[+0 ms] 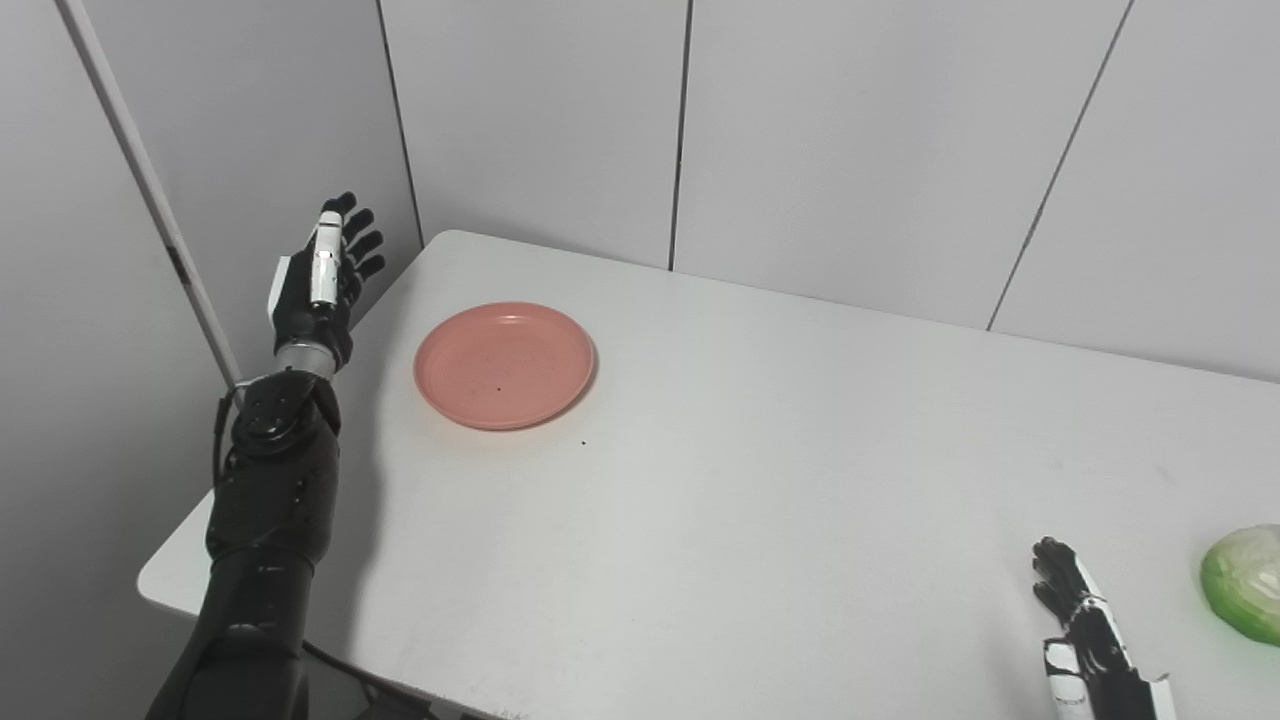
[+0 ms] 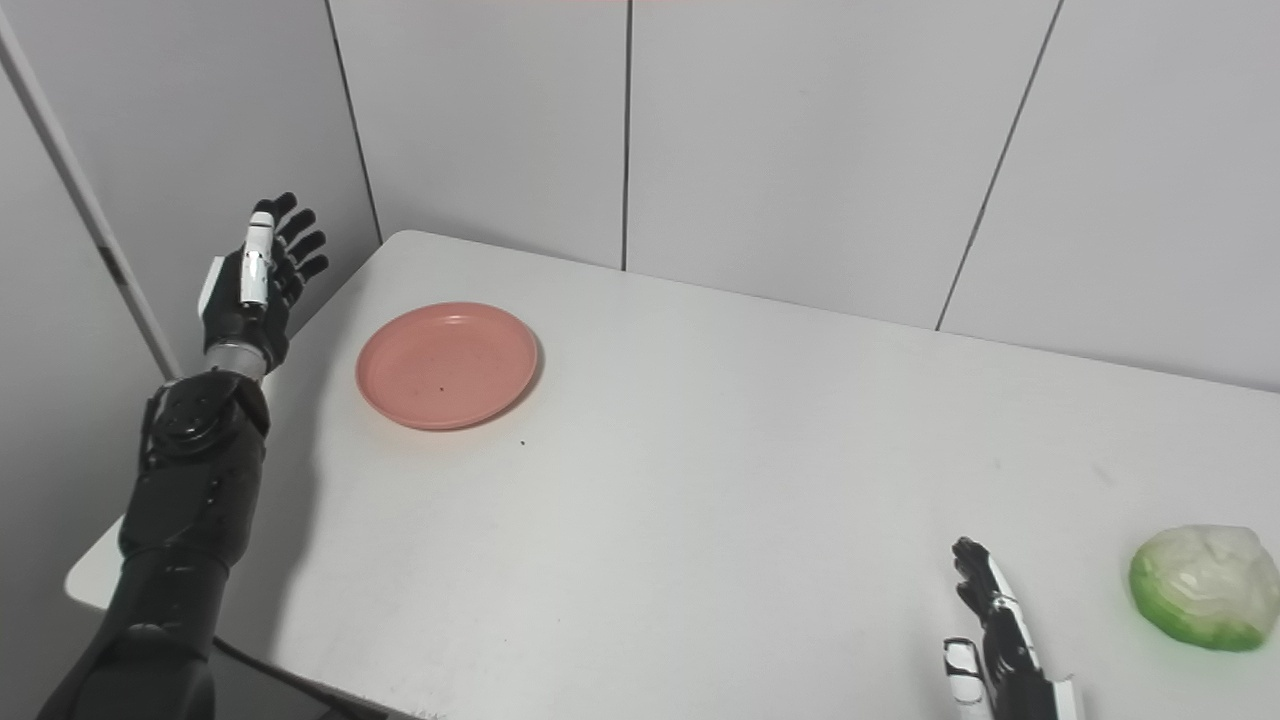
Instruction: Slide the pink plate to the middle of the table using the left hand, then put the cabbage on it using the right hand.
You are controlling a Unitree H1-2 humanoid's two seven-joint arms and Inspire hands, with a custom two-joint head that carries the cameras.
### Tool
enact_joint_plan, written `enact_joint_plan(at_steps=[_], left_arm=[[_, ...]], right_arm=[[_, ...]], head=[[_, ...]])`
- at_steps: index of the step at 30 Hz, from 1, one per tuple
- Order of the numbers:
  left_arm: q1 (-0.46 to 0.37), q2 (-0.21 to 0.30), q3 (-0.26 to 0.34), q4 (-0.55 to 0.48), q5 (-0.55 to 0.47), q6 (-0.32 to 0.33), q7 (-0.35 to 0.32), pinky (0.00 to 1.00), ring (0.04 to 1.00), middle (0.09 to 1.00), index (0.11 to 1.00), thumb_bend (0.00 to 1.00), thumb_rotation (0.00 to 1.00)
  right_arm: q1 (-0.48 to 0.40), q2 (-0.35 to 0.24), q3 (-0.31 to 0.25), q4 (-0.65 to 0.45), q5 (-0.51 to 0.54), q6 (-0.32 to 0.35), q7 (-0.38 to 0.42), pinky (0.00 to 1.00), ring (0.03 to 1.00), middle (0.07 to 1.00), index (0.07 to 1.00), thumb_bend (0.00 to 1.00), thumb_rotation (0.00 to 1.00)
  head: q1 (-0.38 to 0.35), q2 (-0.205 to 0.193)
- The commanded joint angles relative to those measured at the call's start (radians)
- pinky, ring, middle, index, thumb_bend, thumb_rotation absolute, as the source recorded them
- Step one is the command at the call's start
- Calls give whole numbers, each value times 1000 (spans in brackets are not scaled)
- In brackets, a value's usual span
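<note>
The pink plate (image 1: 505,365) lay flat on the white bench (image 1: 760,480), toward its far left corner and well short of the middle; nothing rested on it. The left hand (image 1: 322,285) was raised beside the bench's left edge, palm turned toward the plate, its fingers (image 1: 352,228) spread and holding nothing; it stood apart from the plate, not touching the rim. The plate lay to the right of that hand and lower, so the coming push would, by my reading, run from the plate's left rim rightward and toward the robot, into the bare centre of the bench; being round, the plate offered no long axis to line up with. The left hand was much the nearer of the two to the plate.

The cabbage (image 2: 1205,588) sat near the right front of the bench, just right of the right hand (image 2: 995,625), close but not touching; that hand's fingers looked loose and empty, though the frame's lower edge cut off much of it, so this is less certain. The plate slide appeared not yet begun.
</note>
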Motion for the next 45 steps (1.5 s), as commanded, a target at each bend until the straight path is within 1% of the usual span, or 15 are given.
enact_joint_plan(at_steps=[1, 5, 8, 10, 13, 16, 19, 22, 26, 29, 33, 35, 38, 41, 45], left_arm=[[-54, 46, 4, -7, -10, -45, -4, 884, 901, 918, 899, 396, 1000], [-60, 47, 6, 29, -21, -44, -7, 876, 903, 924, 909, 397, 1000], [-63, 47, 0, 51, -21, -45, 0, 881, 903, 916, 896, 412, 1000], [-67, 42, -1, 62, -21, -34, 13, 863, 889, 893, 875, 418, 983], [-68, 40, -7, 70, -17, -16, 22, 855, 880, 883, 870, 426, 977], [-67, 44, -18, 89, -22, -21, 3, 855, 873, 886, 875, 410, 998], [-67, 44, -24, 102, -26, -25, -4, 844, 868, 884, 870, 406, 1000], [-68, 41, -32, 120, -16, -34, 4, 830, 860, 879, 867, 405, 1000], [-70, 31, -34, 141, -17, -54, 13, 811, 845, 865, 856, 401, 964], [-65, 24, -36, 154, -28, -60, -2, 827, 853, 871, 858, 401, 969], [-61, 22, -42, 203, -33, -95, -25, 853, 875, 884, 869, 408, 981], [-58, 19, -40, 212, -43, -90, -29, 836, 869, 881, 870, 400, 973], [-57, 18, -42, 229, -44, -92, -30, 834, 872, 885, 875, 381, 984], [-57, 19, -45, 253, -46, -102, -34, 839, 882, 899, 884, 390, 999], [-59, 15, -44, 271, -55, -100, -35, 841, 879, 900, 891, 381, 1000]], right_arm=[[-72, -27, -28, 61, 2, 53, 2, 902, 912, 904, 892, 282, 1000], [-72, -25, -28, 59, 7, 53, 4, 904, 912, 905, 893, 302, 1000], [-71, -25, -28, 57, 15, 55, 8, 913, 917, 909, 896, 281, 1000], [-71, -25, -28, 57, 8, 53, 5, 911, 916, 908, 896, 283, 1000], [-71, -26, -28, 58, 4, 51, 5, 906, 915, 907, 895, 288, 1000], [-71, -24, -29, 62, 6, 43, 3, 903, 912, 904, 891, 296, 1000], [-69, -24, -28, 56, 5, 51, 3, 912, 917, 907, 893, 293, 1000], [-70, -25, -28, 57, -1, 48, 2, 913, 917, 907, 894, 299, 1000], [-70, -25, -28, 57, -7, 46, 0, 894, 911, 904, 891, 301, 1000], [-70, -24, -28, 54, -13, 45, -2, 889, 906, 899, 887, 303, 1000], [-70, -23, -28, 55, -8, 41, 0, 888, 906, 900, 887, 309, 1000], [-68, -22, -28, 51, -9, 50, 0, 893, 909, 901, 888, 322, 1000], [-67, -22, -27, 41, -10, 58, 2, 897, 911, 904, 891, 306, 1000], [-65, -21, -28, 34, -7, 68, 3, 894, 909, 902, 889, 290, 1000], [-65, -21, -27, 38, -14, 57, 0, 887, 906, 900, 889, 311, 1000]], head=[[0, 2], [-2, 7], [-1, 8], [-1, 10], [-2, 11], [-2, 13], [-3, 14], [-3, 17], [-5, 19], [-6, 21], [-7, 22], [-7, 23], [-8, 25], [-8, 26], [-9, 28]])
